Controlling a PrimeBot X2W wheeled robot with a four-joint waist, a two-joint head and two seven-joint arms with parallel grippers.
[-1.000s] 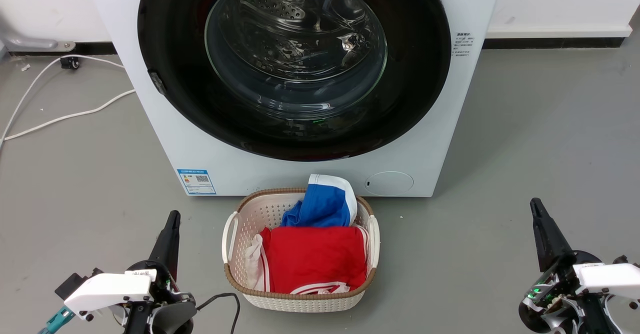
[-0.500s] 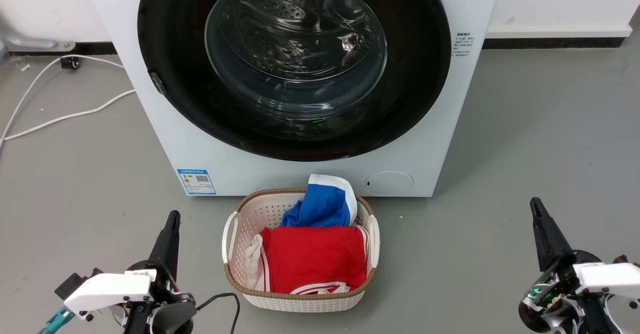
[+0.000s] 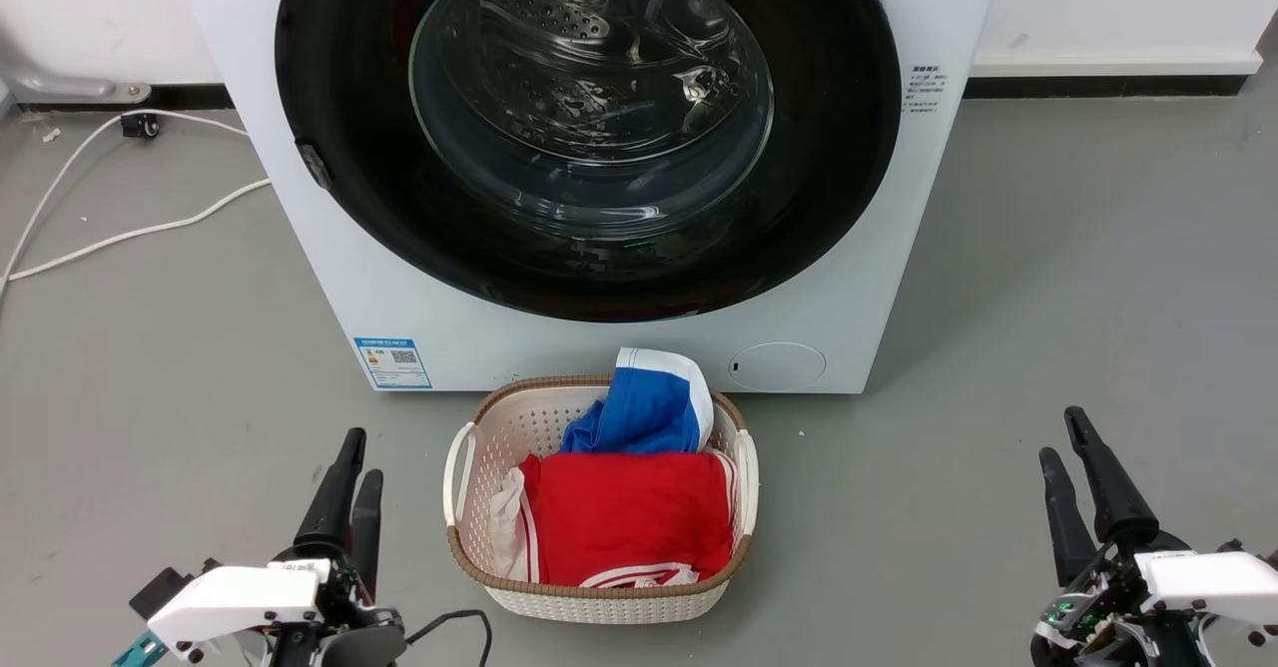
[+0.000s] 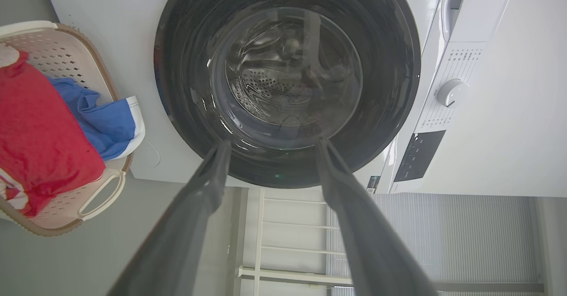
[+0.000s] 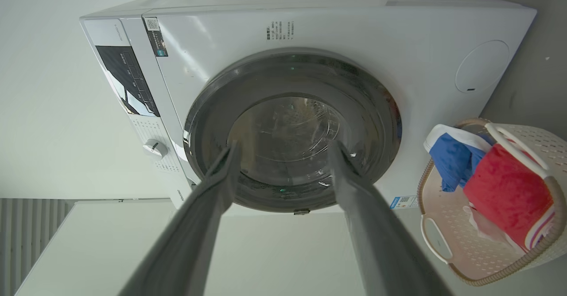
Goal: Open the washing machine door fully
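Both grippers have parted their fingers since a second ago. Your left gripper [image 3: 361,455] and right gripper [image 3: 1058,433] each showed as one dark spike then. Now each shows two fingers spread, with nothing between them, and both sit a little lower in the head view.

The step in hand looks like the reach for the washing machine door [image 3: 589,128], which lies shut and flush against the white machine front [image 3: 859,278]. A small grey catch [image 3: 314,164] sits on its left rim, so that is probably the pull side, and your left gripper is the nearer one. Take the rim beside the catch, not the glossy face or the bulging glass, where fingers would likely slip. Pull along an arc about the opposite edge rather than straight back. Keep the forearm above the laundry basket [image 3: 599,602], which stands just in front of the machine below the door.

Both arms are low, one on either side of the basket and well apart from the door, with fingers pointing toward the machine. Each wrist view frames the glass centre between its fingers.
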